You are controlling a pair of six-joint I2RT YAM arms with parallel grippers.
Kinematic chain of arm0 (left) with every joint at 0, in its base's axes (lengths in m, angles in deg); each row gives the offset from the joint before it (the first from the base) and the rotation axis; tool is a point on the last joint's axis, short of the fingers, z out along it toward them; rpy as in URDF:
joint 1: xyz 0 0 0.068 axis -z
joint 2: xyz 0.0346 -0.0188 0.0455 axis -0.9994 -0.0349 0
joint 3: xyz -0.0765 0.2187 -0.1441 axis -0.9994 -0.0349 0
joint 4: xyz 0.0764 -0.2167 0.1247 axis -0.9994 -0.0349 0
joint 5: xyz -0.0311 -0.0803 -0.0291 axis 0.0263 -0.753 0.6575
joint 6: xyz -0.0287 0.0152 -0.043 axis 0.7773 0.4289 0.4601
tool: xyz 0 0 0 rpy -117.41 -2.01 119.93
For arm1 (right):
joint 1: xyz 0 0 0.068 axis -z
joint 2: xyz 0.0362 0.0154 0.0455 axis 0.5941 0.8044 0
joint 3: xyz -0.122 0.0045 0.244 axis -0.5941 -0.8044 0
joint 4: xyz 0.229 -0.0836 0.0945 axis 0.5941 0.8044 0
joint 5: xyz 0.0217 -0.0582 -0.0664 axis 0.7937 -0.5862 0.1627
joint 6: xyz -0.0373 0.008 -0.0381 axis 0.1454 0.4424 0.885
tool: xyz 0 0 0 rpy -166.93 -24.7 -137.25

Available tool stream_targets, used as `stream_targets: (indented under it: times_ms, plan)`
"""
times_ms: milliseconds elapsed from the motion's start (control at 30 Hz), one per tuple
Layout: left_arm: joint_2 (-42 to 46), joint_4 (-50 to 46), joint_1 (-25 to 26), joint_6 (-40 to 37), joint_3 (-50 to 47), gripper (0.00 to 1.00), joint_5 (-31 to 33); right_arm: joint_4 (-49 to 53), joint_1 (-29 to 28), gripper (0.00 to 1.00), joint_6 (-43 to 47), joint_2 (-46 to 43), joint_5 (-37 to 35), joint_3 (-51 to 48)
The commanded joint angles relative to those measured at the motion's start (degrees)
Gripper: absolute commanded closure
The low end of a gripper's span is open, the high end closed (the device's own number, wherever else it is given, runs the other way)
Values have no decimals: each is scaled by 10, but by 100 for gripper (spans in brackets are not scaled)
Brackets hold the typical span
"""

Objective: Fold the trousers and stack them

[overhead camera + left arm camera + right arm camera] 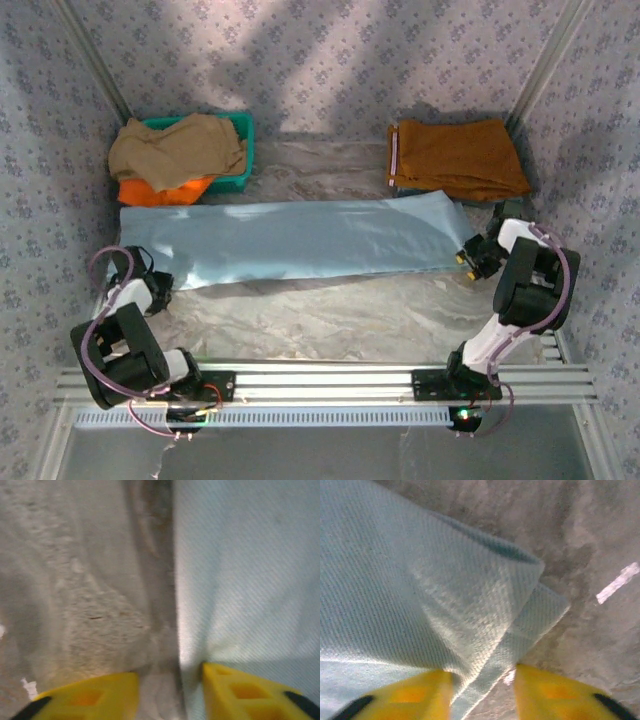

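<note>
Here, the big pale sky-blue trousers of thin cloth [300,240] lie flat across the middle of the grey marbled surface [330,320], reaching from near its left edge towards its right edge. The left gripper [170,680] has its fingers apart around the trousers' left end. The right gripper [482,677] has its fingers apart around their right corner.

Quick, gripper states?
Left gripper: open, astride the trousers edge, holding nothing.
Right gripper: open over the trousers corner, holding nothing.
</note>
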Motion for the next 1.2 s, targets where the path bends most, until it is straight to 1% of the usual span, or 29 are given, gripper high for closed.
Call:
stream_targets:
  times_ms: [0,67,100,200,267,367,400,533,633,700,833,867,900,933,967,1067,1100,1133,1167]
  plan:
    - [-78,190,12,-5,-15,81,-72,-48,-7,79,2,18,-11,23]
    - [-76,192,12,-17,-9,97,-70,-43,-8,88,6,13,-15,30]
    - [-73,189,13,-20,-7,100,-68,-40,-9,90,6,9,-17,31]
    - [-53,187,12,-25,-5,100,-59,-32,-10,100,6,-12,-25,34]
    - [-27,185,12,-22,-12,100,-48,-25,-12,100,6,-31,-40,35]
    - [15,157,13,-19,-12,100,-30,-18,-6,100,6,-63,-55,34]
    - [29,142,14,-16,-11,100,-23,-2,-1,100,6,-74,-59,31]
    - [80,89,16,-5,-21,100,1,10,22,100,6,-114,-64,-5]
    - [95,57,13,3,-21,100,-7,14,55,100,6,-128,-49,-48]
    - [112,27,12,3,-16,100,-15,17,81,100,28,-140,-29,-80]
    - [161,-42,12,-4,-2,100,-18,22,111,100,36,-177,-29,-131]
    - [166,-53,12,-6,4,100,-21,22,115,94,36,-181,-26,-135]
    - [165,-60,12,-7,9,100,-26,23,116,82,38,-180,-17,-131]
    - [161,-63,12,-8,14,100,-34,28,113,68,39,-178,-9,-123]
    - [154,-63,12,-9,22,96,-48,38,107,58,40,-178,-7,-111]
    - [138,-74,13,-10,50,43,-82,58,68,48,42,-198,-26,-68]
    - [140,-85,16,-12,62,33,-80,67,46,44,42,-204,-42,-51]
    - [142,-95,17,-15,71,27,-76,71,26,41,43,-206,-62,-33]
    - [144,-105,18,-20,82,24,-74,72,3,35,50,-201,-87,-11]
